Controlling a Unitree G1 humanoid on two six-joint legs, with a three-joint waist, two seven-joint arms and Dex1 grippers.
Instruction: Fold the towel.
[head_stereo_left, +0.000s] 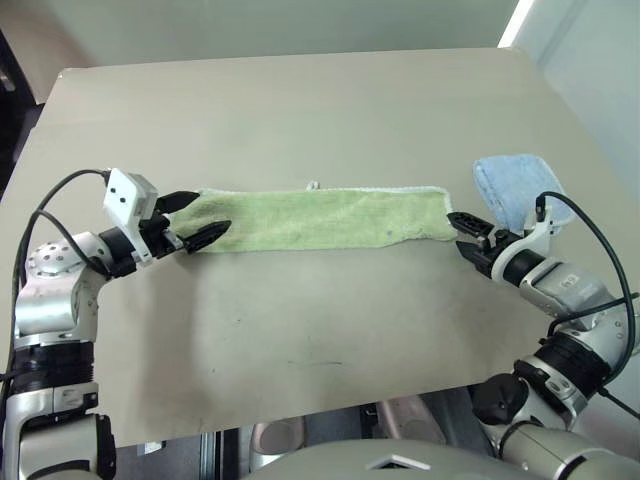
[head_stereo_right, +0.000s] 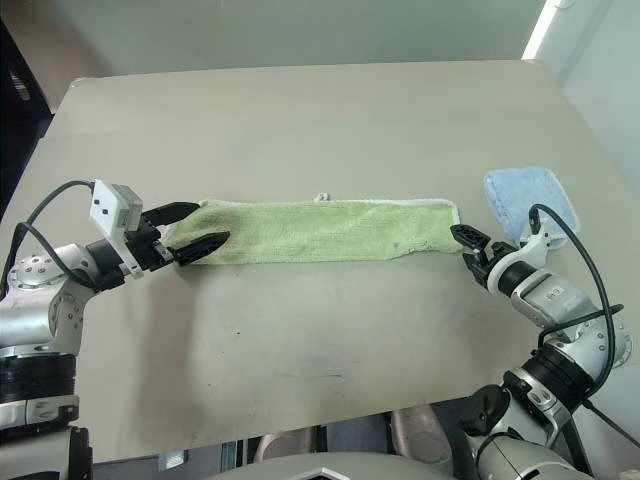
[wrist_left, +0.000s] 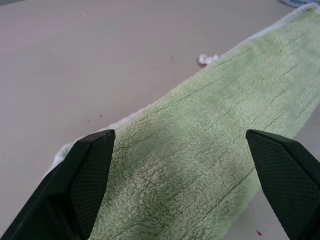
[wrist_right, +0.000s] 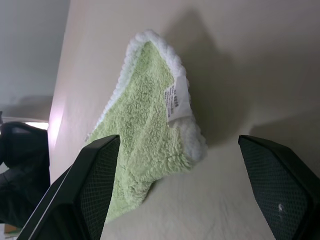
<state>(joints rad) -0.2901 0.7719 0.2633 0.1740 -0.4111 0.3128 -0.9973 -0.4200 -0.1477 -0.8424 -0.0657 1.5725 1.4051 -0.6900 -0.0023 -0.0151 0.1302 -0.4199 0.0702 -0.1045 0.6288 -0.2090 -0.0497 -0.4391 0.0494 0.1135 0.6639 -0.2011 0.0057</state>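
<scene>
Towel (head_stereo_left: 320, 218) across the table (head_stereo_left: 300, 110), smaller cloth (head_stereo_left: 510, 185) just beside its right end.

Both arms reach forward and angle inward toward each other. The left pincer (head_stereo_left: 196, 226) stands with its fingers spread wide, pointing right. The right pincer (head_stereo_left: 466, 236) points left, its fingers parted too.

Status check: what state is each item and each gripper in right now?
towel: folded into a long strip, flat on the table.
blue cloth: folded, lying beyond the towel's right end.
left gripper: jaws open, straddling the towel's left end.
right gripper: jaws open at the towel's right end.
</scene>
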